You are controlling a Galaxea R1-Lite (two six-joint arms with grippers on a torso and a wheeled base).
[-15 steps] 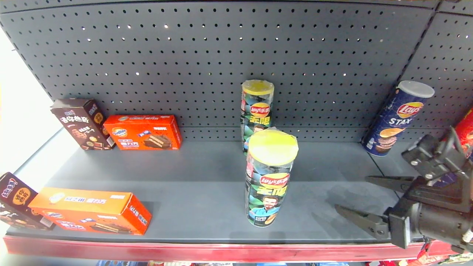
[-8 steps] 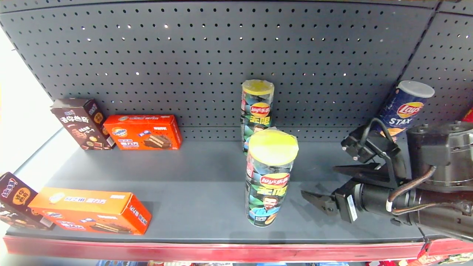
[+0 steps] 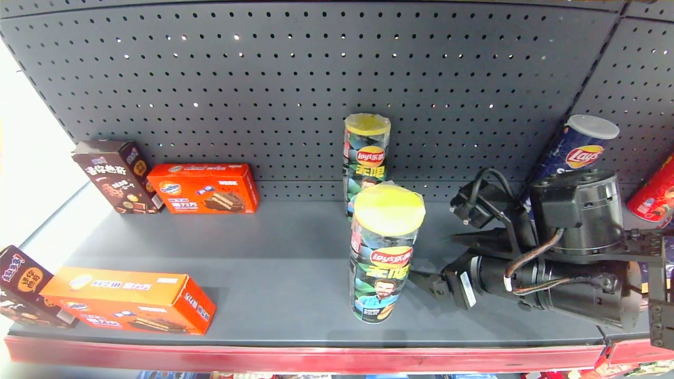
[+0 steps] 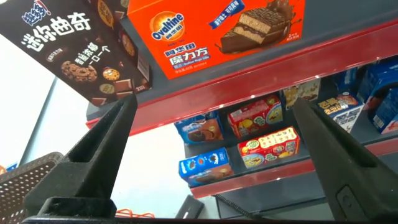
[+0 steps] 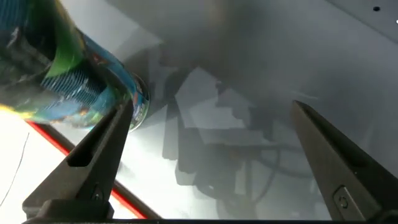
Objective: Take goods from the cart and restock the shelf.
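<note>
Chip can (image 3: 387, 252) just beside right pincer (image 3: 433, 257), outside its spread jaws.

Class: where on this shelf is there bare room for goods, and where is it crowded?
Freest: the middle of the dark grey shelf board, between the rear orange wafer box, the front orange wafer box and the front yellow-lidded crisp tube. Crowded: right of that tube, where the open right gripper sits, with the blue crisp tube and red tube behind.
</note>
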